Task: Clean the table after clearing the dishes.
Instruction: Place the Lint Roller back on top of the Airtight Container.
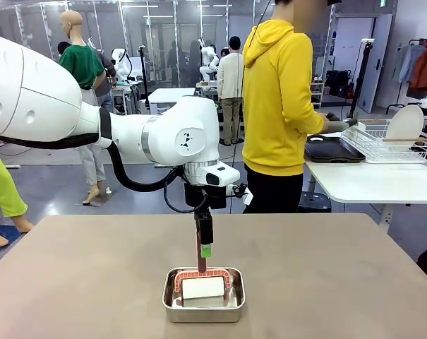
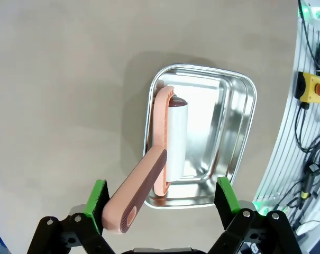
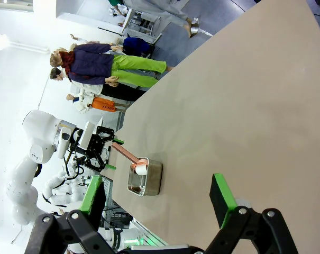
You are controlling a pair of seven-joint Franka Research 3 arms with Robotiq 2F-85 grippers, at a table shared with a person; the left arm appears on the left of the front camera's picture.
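Left end effector [image 2: 162, 203]: jaws apart, straddling the roller [image 2: 176, 138] handle, not yet clamped; one pad looks to be just at the handle's side.
Right end effector [image 3: 158, 200]: jaws apart, empty, hanging over the worktop [image 1: 340, 268] well away from the pan [image 1: 203, 311].
Roller position: lying in the pan near the robot's edge of the worktop.
Roller axis: head lies flat across the pan; handle rises steeply from it, up toward the left end effector.
Grip advice: centre the handle between the pads first, then close squarely and lift straight up to clear the pan rim.
Dishes: plate [image 1: 405, 123] sits in a rack on the side table by the person [image 1: 280, 106].
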